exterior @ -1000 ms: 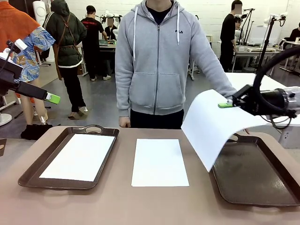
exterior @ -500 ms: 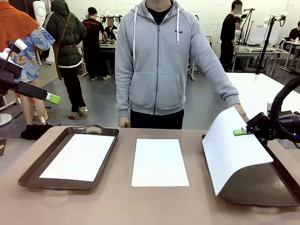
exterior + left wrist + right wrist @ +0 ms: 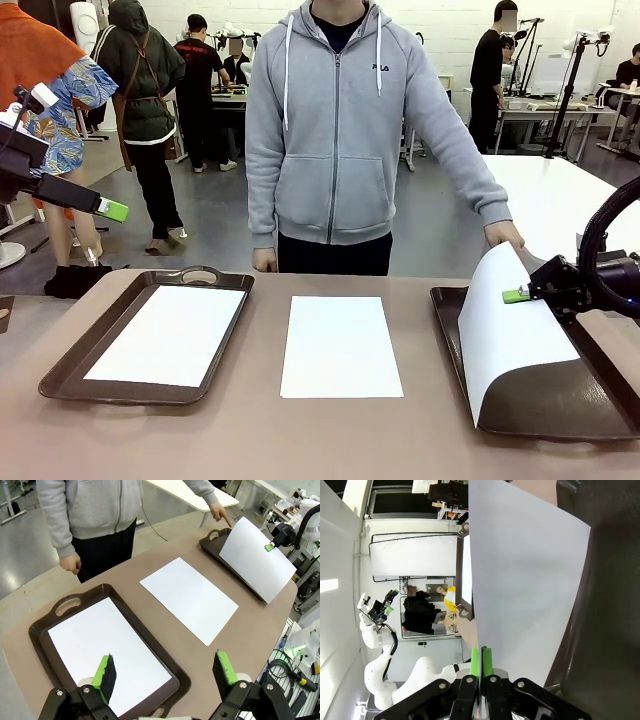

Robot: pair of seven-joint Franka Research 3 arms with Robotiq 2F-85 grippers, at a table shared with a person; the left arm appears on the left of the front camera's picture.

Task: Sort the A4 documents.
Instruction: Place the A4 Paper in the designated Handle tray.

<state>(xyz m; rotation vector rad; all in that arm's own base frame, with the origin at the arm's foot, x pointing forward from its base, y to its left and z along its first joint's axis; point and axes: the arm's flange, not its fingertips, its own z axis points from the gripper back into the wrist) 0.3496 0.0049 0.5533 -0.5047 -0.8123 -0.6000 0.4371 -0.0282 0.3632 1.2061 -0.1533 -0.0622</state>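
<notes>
Three A4 documents are in view. One white sheet (image 3: pixel 170 335) lies flat in the left brown tray (image 3: pixel 70 365). A second sheet (image 3: pixel 340 345) lies flat on the table's middle. The third sheet (image 3: pixel 505 345) curves down into the right tray (image 3: pixel 560 400), its lower edge resting there, and my right gripper (image 3: pixel 515 296) is shut on its upper edge. In the right wrist view the green pads (image 3: pixel 475 660) pinch that sheet (image 3: pixel 530 580). My left gripper (image 3: pixel 165 667) hangs open above the left tray's sheet (image 3: pixel 102 645), holding nothing; in the front view it (image 3: pixel 112 210) is raised at far left.
A person in a grey hoodie stands at the far side, one hand (image 3: pixel 505 235) at the right tray's far rim. Bare table lies between the trays and along the front edge. Other tables and people are far behind.
My right gripper has come down and slightly right with the sheet, whose lower edge now rests in the right tray. The left arm has not moved.
</notes>
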